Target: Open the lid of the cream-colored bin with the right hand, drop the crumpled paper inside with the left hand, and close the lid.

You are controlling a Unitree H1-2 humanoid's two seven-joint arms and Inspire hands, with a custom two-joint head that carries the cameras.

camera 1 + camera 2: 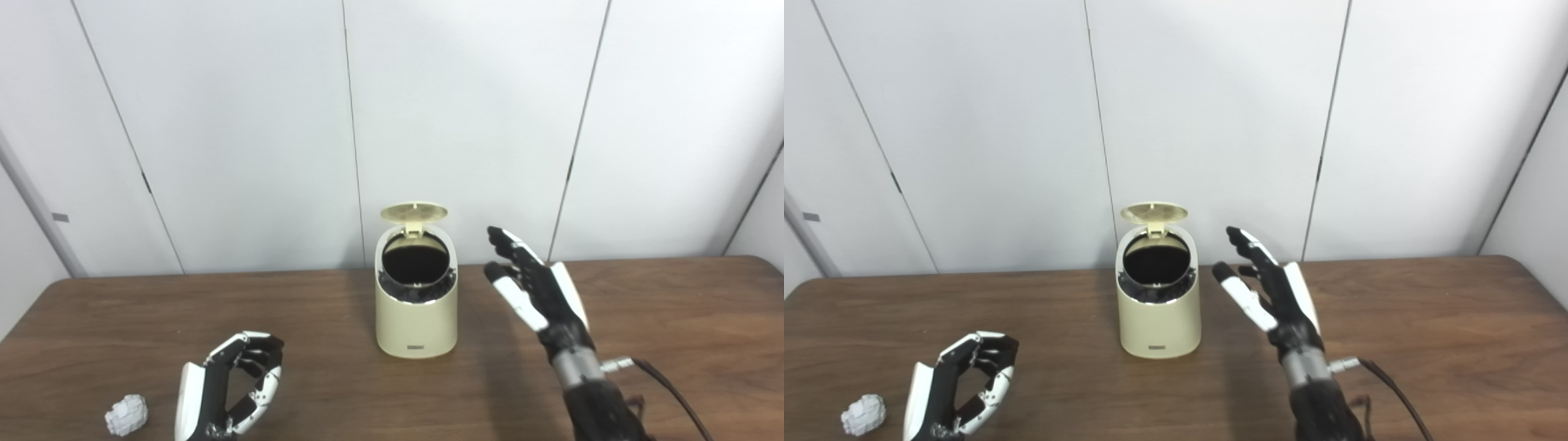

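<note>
The cream-colored bin (416,318) stands upright at the middle of the wooden table (674,318). Its round lid (414,212) is flipped up at the back, and the dark inside shows. My right hand (539,288) is open, raised to the right of the bin, apart from it. My left hand (229,386) is at the front left, low over the table, fingers curled but holding nothing. The white crumpled paper (127,414) lies on the table just left of the left hand, not touched.
A white panelled wall (245,122) runs behind the table's far edge. A black cable (667,383) trails from my right wrist toward the front right.
</note>
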